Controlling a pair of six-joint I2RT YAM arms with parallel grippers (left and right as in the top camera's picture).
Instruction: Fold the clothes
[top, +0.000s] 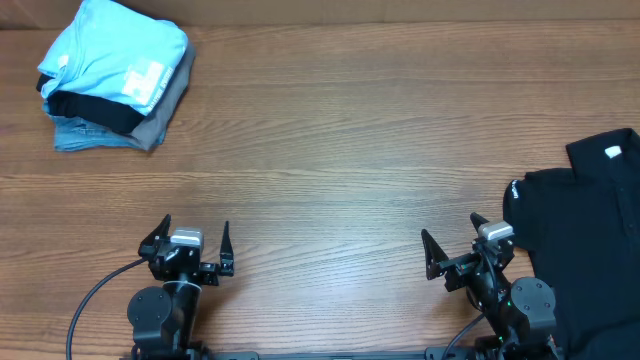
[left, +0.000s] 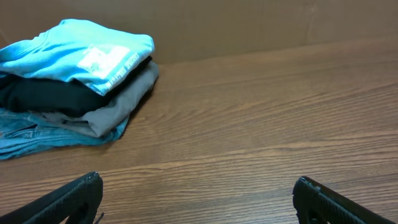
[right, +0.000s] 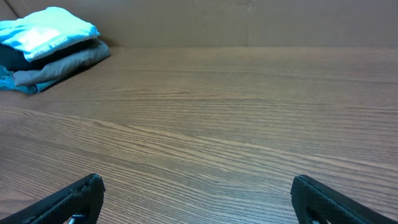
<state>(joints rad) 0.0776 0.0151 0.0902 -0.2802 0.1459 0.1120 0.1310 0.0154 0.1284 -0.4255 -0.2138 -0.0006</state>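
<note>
Jaws on both arms stand wide and empty: the left gripper (top: 196, 230) and right gripper (top: 450, 230) hang raised above my near edge of the table (top: 330, 130). The black shirt (top: 585, 230) lies bunched at the far right, just beside the right arm and partly cut off by the overhead view, so I cannot see all of it. Neither wrist camera shows it. My worry is pinching several layers at once in that heap, or dragging cloth against the right arm's base so it snags. The folded pile (top: 115, 75) in the far left corner lies well apart.
</note>
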